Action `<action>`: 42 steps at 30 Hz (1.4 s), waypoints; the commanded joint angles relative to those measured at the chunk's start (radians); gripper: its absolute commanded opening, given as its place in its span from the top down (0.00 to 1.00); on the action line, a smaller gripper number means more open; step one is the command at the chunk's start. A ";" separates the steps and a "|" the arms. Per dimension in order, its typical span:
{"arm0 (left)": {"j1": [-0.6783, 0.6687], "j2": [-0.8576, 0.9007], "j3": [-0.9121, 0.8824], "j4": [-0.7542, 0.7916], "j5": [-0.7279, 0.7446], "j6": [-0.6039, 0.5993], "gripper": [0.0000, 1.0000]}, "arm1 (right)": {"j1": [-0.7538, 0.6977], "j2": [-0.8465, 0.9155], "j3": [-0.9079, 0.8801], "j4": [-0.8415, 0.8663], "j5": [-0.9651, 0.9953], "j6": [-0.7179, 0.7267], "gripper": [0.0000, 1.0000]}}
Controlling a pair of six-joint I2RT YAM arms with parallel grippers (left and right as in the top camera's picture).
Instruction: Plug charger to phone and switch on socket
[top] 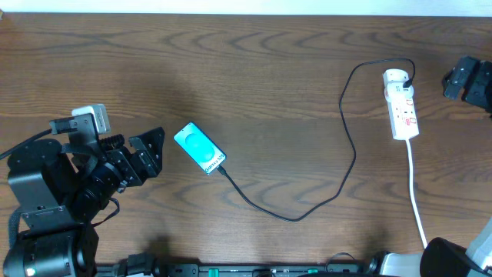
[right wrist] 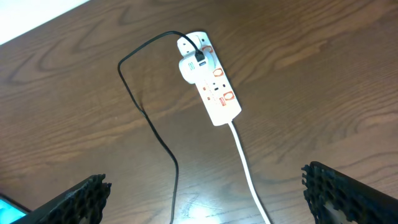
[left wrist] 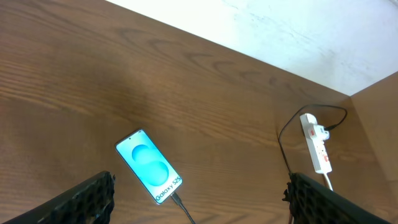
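- the phone (top: 200, 148) lies screen up, left of the tabletop's (top: 269, 61) middle. the charger (top: 350, 154) loops from its near end to the socket (top: 403, 108) by the right edge.
- we judge the plugging done; the step in hand is switching on the socket.
- left jaws stand wide apart just left of the phone, right jaws wide apart at the right edge; both are empty.
- next: the right arm needs one fingertip pressed on a red switch (right wrist: 227, 96).
- left wrist view shows the plug tip (left wrist: 176, 199) meeting the phone. right wrist view shows the switches close, position unreadable. only overhead shows both arms.
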 commanded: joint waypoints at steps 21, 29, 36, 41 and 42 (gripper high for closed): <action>-0.002 -0.311 -0.192 -0.226 -0.240 0.032 0.11 | 0.002 -0.001 0.010 -0.001 0.011 0.010 0.01; 0.001 -0.660 -0.565 0.211 -0.240 -0.063 0.11 | 0.003 -0.001 0.010 -0.001 0.011 0.010 0.01; 0.002 -0.790 -0.835 0.666 -0.241 -0.062 0.11 | 0.002 -0.001 0.010 -0.001 0.011 0.010 0.01; 0.002 -0.796 -0.954 0.863 -0.242 -0.062 0.11 | 0.003 -0.001 0.010 -0.001 0.011 0.010 0.01; 0.002 -0.796 -0.976 0.883 -0.249 -0.062 0.11 | 0.003 -0.002 0.010 -0.001 0.011 0.010 0.01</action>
